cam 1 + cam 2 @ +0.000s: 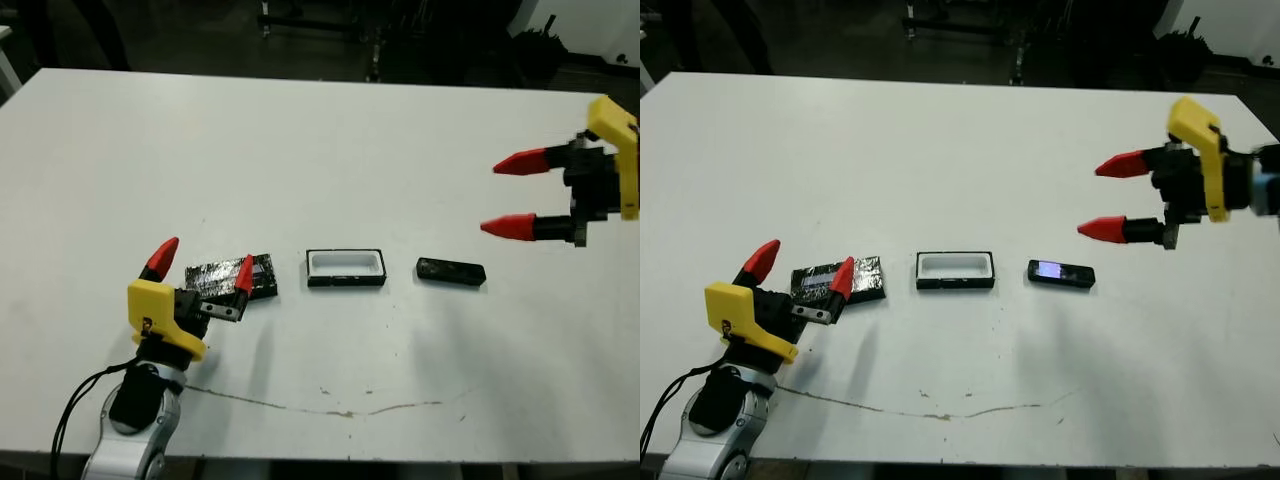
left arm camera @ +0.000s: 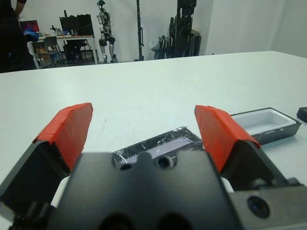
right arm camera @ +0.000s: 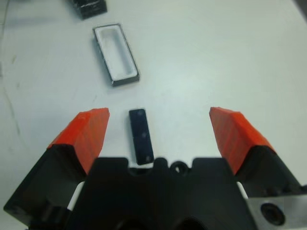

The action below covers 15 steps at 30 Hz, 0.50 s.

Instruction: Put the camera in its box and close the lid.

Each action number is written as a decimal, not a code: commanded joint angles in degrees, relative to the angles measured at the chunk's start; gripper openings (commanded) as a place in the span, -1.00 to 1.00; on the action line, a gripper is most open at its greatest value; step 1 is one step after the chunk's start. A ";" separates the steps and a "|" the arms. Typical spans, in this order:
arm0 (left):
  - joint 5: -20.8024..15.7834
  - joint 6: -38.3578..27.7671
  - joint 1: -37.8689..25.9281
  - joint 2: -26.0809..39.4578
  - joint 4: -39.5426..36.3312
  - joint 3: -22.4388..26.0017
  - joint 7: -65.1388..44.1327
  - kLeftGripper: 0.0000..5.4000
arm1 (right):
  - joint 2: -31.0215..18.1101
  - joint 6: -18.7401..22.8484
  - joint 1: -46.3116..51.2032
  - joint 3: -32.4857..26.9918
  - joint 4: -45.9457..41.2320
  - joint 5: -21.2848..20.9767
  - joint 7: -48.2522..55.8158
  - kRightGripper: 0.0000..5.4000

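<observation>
Hovering the right gripper (image 1: 508,194), spread wide and empty, above the camera (image 1: 451,271) lying just right of the box (image 1: 346,267), we are needing to straddle its narrow sides squarely, while the left gripper (image 1: 203,266), also spread, is held above the table near the lid (image 1: 218,278) left of the box.

Lid (image 1: 232,277), open white-lined box (image 1: 346,267), camera (image 1: 451,271) lie flat in a row.

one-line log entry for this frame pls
left gripper: open, above table near glossy black lid | right gripper: open, above table | slim black camera bar: on table, ungrasped | white-lined black box: open, empty
</observation>
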 commanded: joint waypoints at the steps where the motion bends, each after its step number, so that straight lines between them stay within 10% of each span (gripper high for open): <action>1: 0.65 0.21 0.19 0.56 0.26 0.15 0.00 1.00 | 2.27 -3.19 -2.89 2.49 4.15 -3.12 3.42 1.00; 15: 0.39 0.49 0.79 0.62 -0.06 0.10 -0.19 1.00 | 11.57 -18.83 -6.99 2.89 26.11 -11.57 0.52 0.93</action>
